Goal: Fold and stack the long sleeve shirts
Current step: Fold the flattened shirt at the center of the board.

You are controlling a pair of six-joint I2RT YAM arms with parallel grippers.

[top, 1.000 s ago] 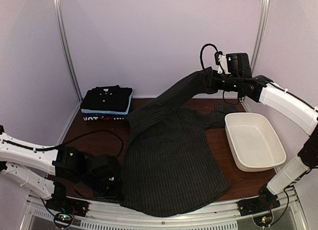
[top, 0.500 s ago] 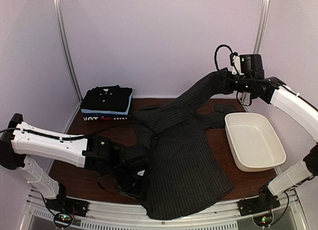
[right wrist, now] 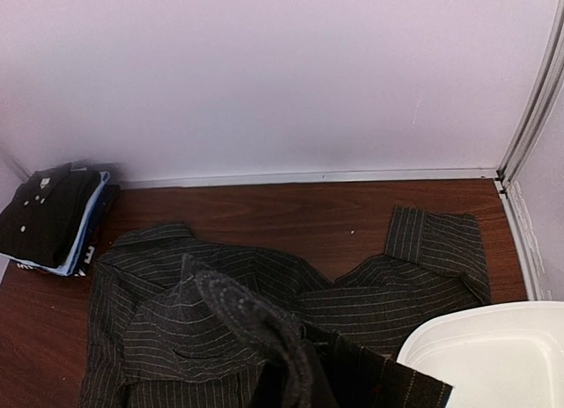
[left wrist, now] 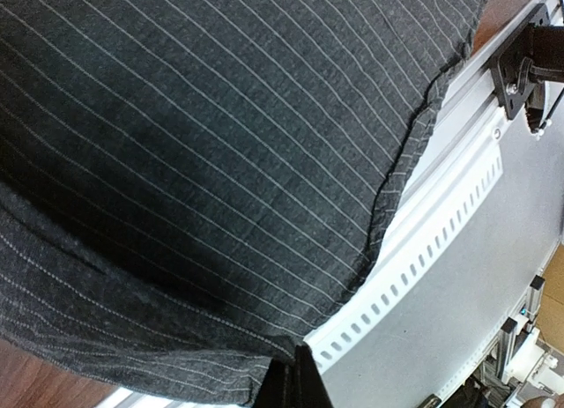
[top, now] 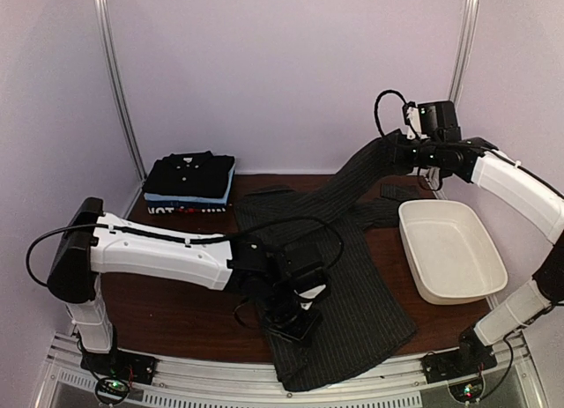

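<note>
Your pinstriped shirt point(top: 370, 285) lies spread over the middle of the table point(top: 167, 311), its near hem hanging past the front edge over the slotted metal rail point(left wrist: 423, 276). One sleeve point(top: 352, 174) is raised off the wood, running up and to the right to your right gripper point(top: 398, 152). Its jaws are closed on the cuff end, well above the table. Your left gripper point(top: 295, 318) sits low over the shirt's left half, jaws closed and pinching a fold of the striped cloth doubled over the body. The other sleeve lies flat toward the back right, near the white tub point(top: 454, 249). At the back left stands the stack of folded shirts point(top: 189, 179), black on top and light blue beneath.
</note>
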